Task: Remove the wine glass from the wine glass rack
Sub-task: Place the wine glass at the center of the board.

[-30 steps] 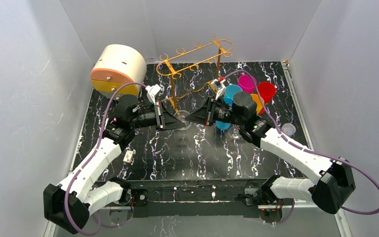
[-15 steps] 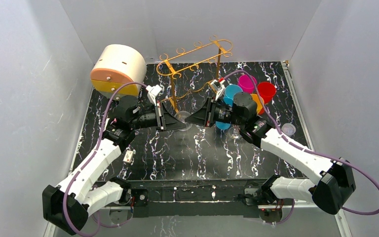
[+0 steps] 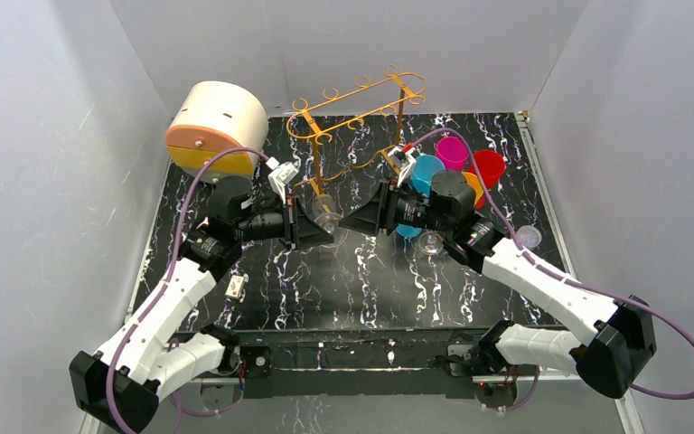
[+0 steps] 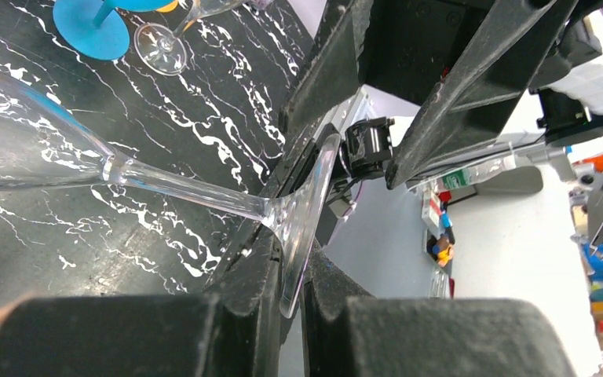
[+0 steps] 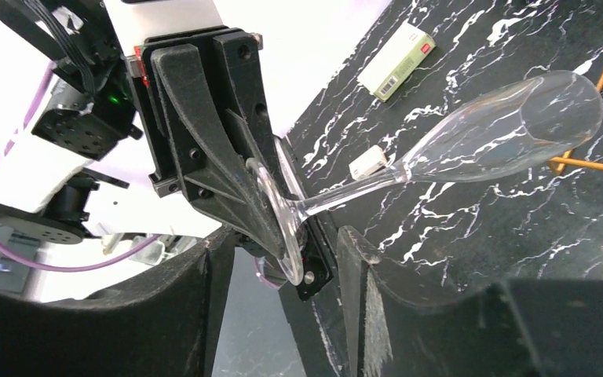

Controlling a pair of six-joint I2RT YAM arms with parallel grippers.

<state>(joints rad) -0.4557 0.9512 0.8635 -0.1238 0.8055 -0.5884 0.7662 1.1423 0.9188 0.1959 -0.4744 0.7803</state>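
Two black fingers [image 4: 243, 310] of the left gripper [image 4: 292, 271] are pinched tight on the round foot of a clear wine glass [image 4: 180, 187], clamping the thin disc by its rim. The glass hangs upside down in the air, somewhat tilted, bowl towards the rack. Facing it, the right gripper [image 5: 283, 245] stands parted, one finger on either side of the same foot with a gap showing on both sides, so it grips nothing.

The glass is off the golden-orange wire rack [image 3: 358, 107] with curled scroll tops. From above it hangs just in front of the rack's near-left leg, over the black, white-veined marble-look table [image 3: 370, 280]. Whether the bowl touches that leg cannot be told.

Further out, behind the right wrist, stand a blue plastic cup [image 3: 426, 170], a magenta cup [image 3: 452, 152] and a red cup [image 3: 488, 167], close together. A round cream-and-orange drawer box [image 3: 212, 127] sits at the back left corner.

One small cream-and-green carton [image 5: 396, 59] with a red mark lies flat on the table past the left gripper. Its print is too small to read, and no other writing can be made out.
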